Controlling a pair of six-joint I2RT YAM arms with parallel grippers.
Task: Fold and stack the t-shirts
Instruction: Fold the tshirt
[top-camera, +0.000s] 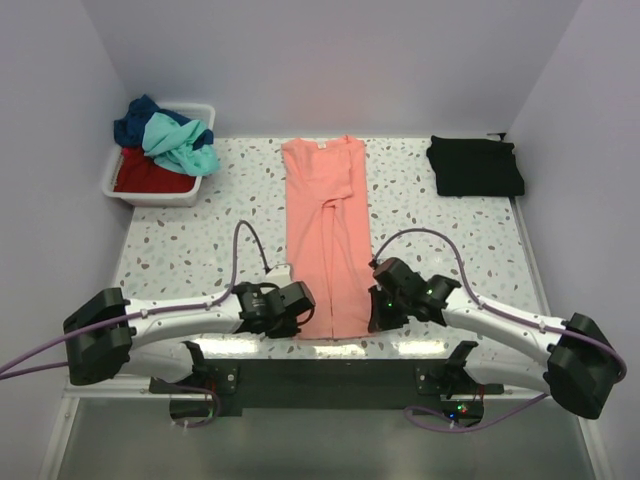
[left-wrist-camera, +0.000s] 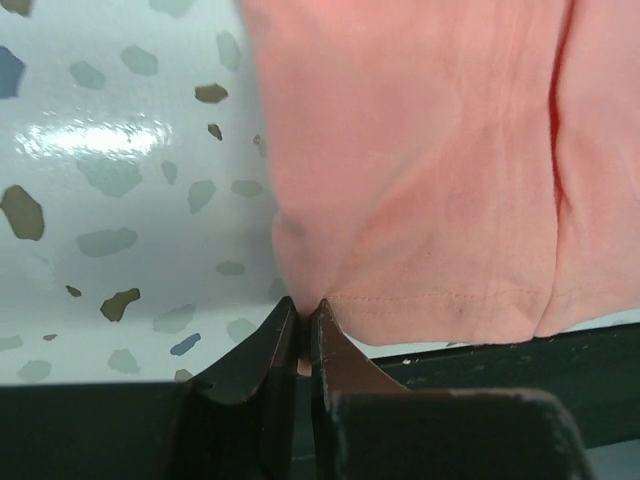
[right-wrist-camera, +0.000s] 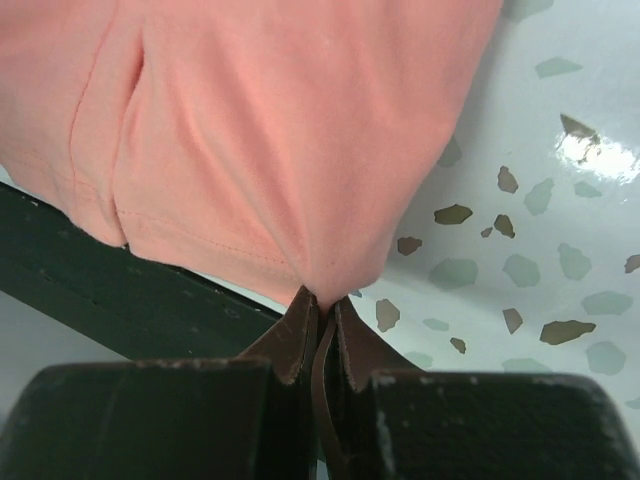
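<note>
Both claws are clamping down on the hem of the pink shirt (top-camera: 325, 230), which is lying lengthwise down the middle of the table (top-camera: 200, 250), collar at 12 o'clock and hem at 6 o'clock by the near edge. The left claw (top-camera: 303, 312) is pinching the hem corner at 7 o'clock and the right claw (top-camera: 376, 308) the corner at 5 o'clock.

The left wrist camera is showing the left claw (left-wrist-camera: 305, 306) with its jaws nearly together and pink shirt (left-wrist-camera: 420, 150) cloth bunching up from the tips. The right wrist camera is showing the same at the right claw (right-wrist-camera: 325, 298): jaws squeezed tight, with the pink shirt (right-wrist-camera: 280, 120) puckering out of them. Both close views are also catching the stitched hem and the dark rail along the table edge.

Only the overhead camera is taking in the other shirts. A black shirt (top-camera: 475, 167) is sitting folded at 2 o'clock. At 10 o'clock, a white bin (top-camera: 205, 110) is holding a teal shirt (top-camera: 185, 140), a navy shirt (top-camera: 135, 120) and a red shirt (top-camera: 145, 175), all crumpled.
</note>
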